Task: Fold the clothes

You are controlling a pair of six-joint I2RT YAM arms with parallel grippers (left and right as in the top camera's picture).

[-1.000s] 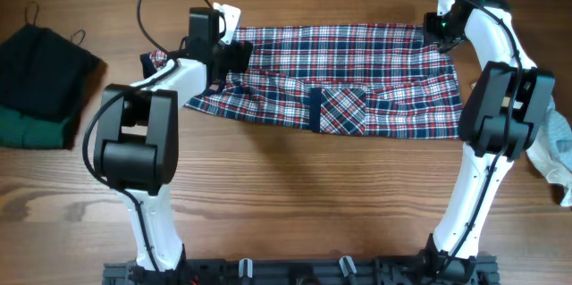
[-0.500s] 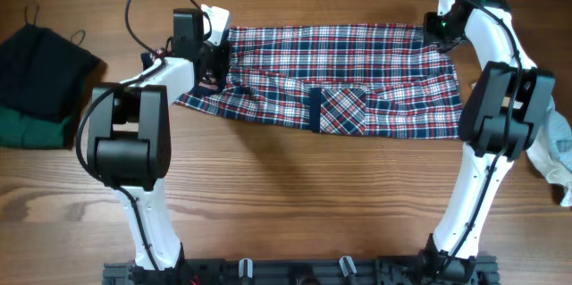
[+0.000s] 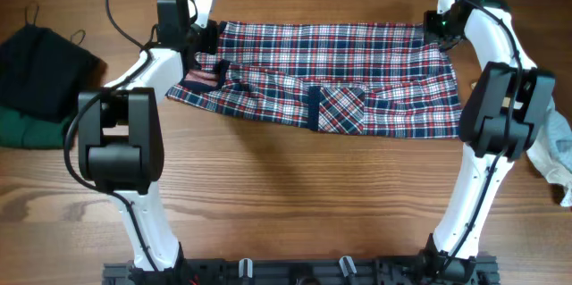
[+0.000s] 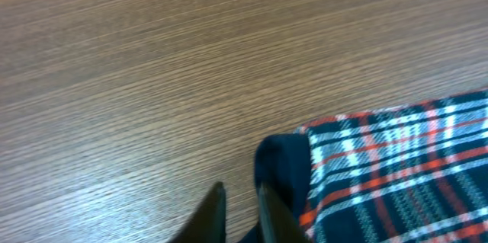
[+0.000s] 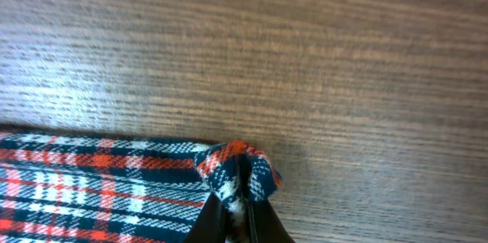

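Right end effector (image 5: 238,225) pinches plaid shirt (image 5: 99,176) corner.

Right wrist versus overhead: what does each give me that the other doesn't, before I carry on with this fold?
Only the right wrist view: the right hand shut on a corner of the plaid shirt, with the cloth puckered up between its fingers.

Only the overhead view: the shirt's full spread across the wooden table, the left hand at its opposite top corner, dark clothes piled at the left edge, and a pale cloth at the right edge.

Both views: the shirt's top right corner and bare wood beyond it.
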